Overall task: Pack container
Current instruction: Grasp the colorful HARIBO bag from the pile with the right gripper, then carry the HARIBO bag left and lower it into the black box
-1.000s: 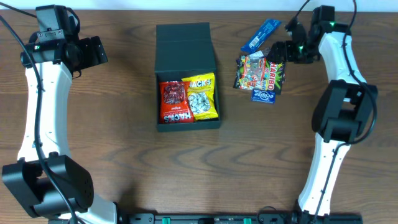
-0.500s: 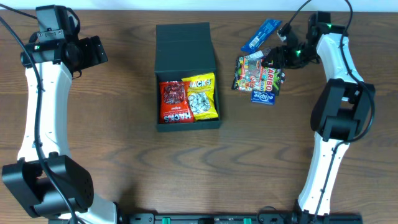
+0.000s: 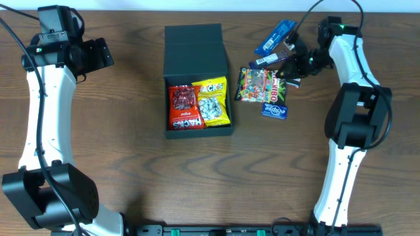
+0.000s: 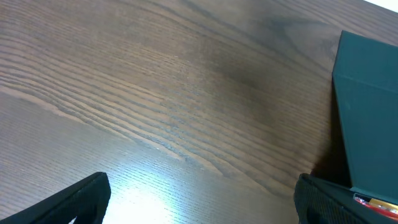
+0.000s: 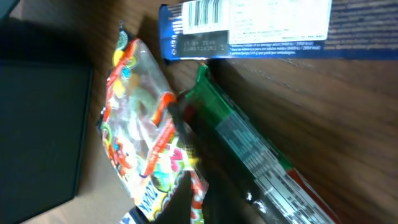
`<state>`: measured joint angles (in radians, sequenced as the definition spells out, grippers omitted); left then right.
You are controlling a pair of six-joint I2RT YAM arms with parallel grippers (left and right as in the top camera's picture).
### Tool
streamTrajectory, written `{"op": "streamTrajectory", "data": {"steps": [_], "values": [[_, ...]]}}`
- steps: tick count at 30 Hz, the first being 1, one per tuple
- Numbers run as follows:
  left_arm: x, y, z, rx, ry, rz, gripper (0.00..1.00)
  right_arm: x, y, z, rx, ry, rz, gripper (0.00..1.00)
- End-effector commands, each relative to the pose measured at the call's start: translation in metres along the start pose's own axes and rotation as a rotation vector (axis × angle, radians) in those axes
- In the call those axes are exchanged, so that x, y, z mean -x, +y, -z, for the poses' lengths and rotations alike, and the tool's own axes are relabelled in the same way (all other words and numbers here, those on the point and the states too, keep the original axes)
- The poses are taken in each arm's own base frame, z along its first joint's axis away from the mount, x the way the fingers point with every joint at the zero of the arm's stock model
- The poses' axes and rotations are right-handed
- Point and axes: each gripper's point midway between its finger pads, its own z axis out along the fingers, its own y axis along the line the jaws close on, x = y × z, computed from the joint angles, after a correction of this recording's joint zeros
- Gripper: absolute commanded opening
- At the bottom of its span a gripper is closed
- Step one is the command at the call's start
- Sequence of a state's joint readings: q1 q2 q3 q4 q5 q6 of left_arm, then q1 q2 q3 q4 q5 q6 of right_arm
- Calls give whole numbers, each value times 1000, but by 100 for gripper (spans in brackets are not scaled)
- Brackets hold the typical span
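Observation:
The container [image 3: 197,52], a dark grey-green box with its flap lid open at the back, stands mid-table and also shows in the wrist views [image 4: 368,118] [image 5: 37,124]. A red packet [image 3: 185,109] and a yellow packet [image 3: 214,102] lie inside. My right gripper [image 3: 293,64] [image 5: 202,186] is shut on the edge of the colourful Haribo packet [image 3: 259,85] [image 5: 146,143], just right of the box. A dark bar with a green end [image 3: 269,60] [image 5: 249,149] lies against that packet. My left gripper [image 3: 98,54] [image 4: 202,208] is open over bare wood, far left of the box.
A blue bar [image 3: 275,36] [image 5: 249,28] lies behind the Haribo packet, and a small blue packet [image 3: 274,109] lies in front of it. The right arm's base stands at the front right, the left arm's at the front left.
My right gripper has shut on the Haribo packet and drawn it left towards the box. The dark bar has come into view. The left arm has not moved.

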<state>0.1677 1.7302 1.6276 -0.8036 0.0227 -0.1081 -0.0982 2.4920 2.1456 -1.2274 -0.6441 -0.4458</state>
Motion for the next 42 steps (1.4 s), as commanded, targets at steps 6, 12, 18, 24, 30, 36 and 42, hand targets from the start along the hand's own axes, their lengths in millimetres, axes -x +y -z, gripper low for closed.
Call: {"op": "streamTrajectory", "data": {"steps": [6,12,18,24,30,36,42], "values": [[3,2,-2,8,-2,14,96,7,20,-4,52,-16,30,1],[3,2,-2,8,-2,14,95,38,54,38,73,-137,107,2],[3,2,-2,8,-2,14,95,64,112,102,31,-273,269,2],[3,2,-2,8,-5,14,95,68,189,140,14,-347,448,2],[8,1,-2,6,-22,7,95,60,254,126,77,-322,562,1],[11,5,-2,29,-37,-2,96,44,319,96,226,-261,662,2],[13,5,-1,28,-44,-15,96,28,349,70,293,-201,712,1]]}}
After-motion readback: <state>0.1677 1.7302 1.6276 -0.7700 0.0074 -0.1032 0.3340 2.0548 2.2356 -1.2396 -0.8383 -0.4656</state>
